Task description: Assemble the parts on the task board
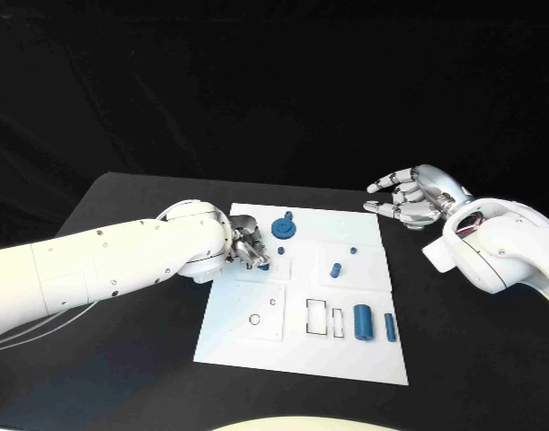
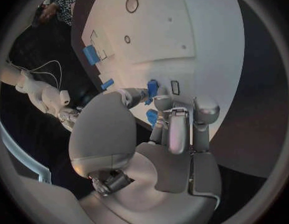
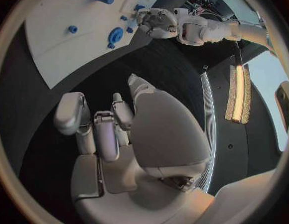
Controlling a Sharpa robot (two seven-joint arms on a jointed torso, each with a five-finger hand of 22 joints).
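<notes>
The white task board [image 1: 303, 296] lies in the middle of the black table. My left hand [image 1: 248, 244] is at the board's left edge, and the left wrist view shows its thumb and a finger pinching a small blue part [image 2: 152, 88] just above the board [image 2: 201, 30]. A round blue part [image 1: 283, 230] stands at the board's far end, just past that hand. My right hand [image 1: 411, 197] hovers over the bare table beyond the board's far right corner, fingers apart and loosely curled, holding nothing. The right wrist view shows the left hand [image 3: 158, 22] and the round part [image 3: 114, 35].
Other blue parts lie on the board: a short oblong [image 1: 335, 269], a small stud [image 1: 352, 249], a thick cylinder [image 1: 364, 319] and a thin bar [image 1: 390, 327] beside rectangular slots [image 1: 317, 316]. A round hole [image 1: 255, 319] is near the left edge.
</notes>
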